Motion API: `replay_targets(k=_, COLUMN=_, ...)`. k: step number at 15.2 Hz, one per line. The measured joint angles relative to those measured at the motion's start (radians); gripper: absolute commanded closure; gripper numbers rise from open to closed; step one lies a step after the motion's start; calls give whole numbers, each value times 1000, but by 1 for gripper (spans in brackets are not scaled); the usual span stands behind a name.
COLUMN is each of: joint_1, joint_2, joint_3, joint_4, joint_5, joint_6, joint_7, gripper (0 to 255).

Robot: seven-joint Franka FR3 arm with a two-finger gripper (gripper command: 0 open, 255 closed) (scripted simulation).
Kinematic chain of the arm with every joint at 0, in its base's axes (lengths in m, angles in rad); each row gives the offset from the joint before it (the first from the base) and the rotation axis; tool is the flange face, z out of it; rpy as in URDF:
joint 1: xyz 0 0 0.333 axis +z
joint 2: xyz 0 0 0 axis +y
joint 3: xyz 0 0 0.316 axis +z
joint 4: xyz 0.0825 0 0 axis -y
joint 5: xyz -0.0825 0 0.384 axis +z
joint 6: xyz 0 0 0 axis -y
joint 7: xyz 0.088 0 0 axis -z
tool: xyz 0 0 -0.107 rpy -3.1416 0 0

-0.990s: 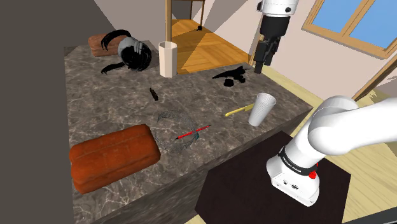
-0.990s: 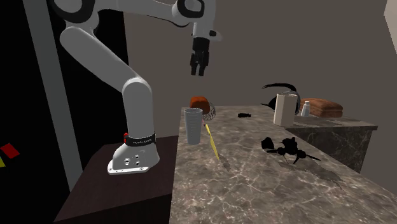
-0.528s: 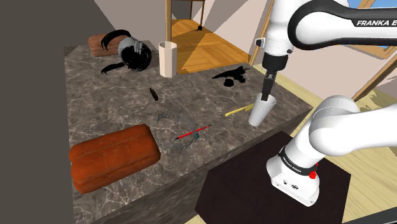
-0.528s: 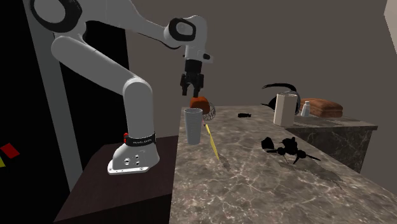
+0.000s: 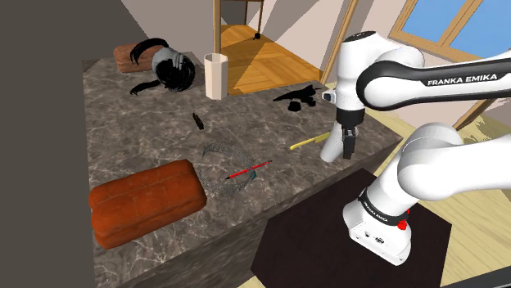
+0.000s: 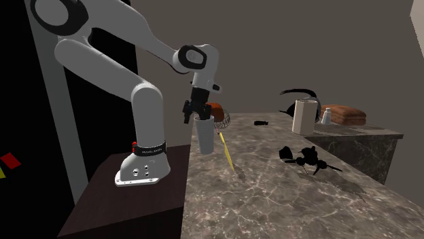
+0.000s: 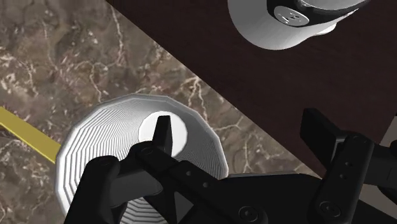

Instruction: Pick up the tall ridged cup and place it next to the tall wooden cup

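Forearm casing (image 5: 446, 82): "FRANKA EMIKA" is printed in white capitals on a black band. It is seen above the gripper (image 5: 347, 150), toward the shoulder view's right.
Arm base (image 5: 378, 215): a slanted line of small white lettering is carried on a black band, below the gripper and toward the shoulder view's right. Its letters are too small to be read.
Arm base, second exterior view (image 6: 141, 171): small dark marks are seen, lower than the gripper and toward that view's left. None can be read.
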Motion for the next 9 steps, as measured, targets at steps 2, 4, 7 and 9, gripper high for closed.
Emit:
replay_targets(k=2, joint_1=-7, joint_2=-6, joint_3=-23, joint_4=-37, joint_5=-23, joint_6=52, joint_7=-18, gripper=0)
replay_targets(k=4, joint_1=-8, joint_2=-8, joint_3=-35, joint_4=-43, joint_5=-37, joint_6=52, joint_7=-26, gripper=0)
replay_targets(k=7, joint_1=-9, joint_2=-8, joint_3=-36, joint_4=-43, joint_5=-36, joint_6=33, joint_7=-25, gripper=0)
replay_targets(k=9, joint_1=-10, joint_2=-9, joint_3=-44, joint_4=-32, joint_5=-45, joint_6=78, joint_7=-22, gripper=0)
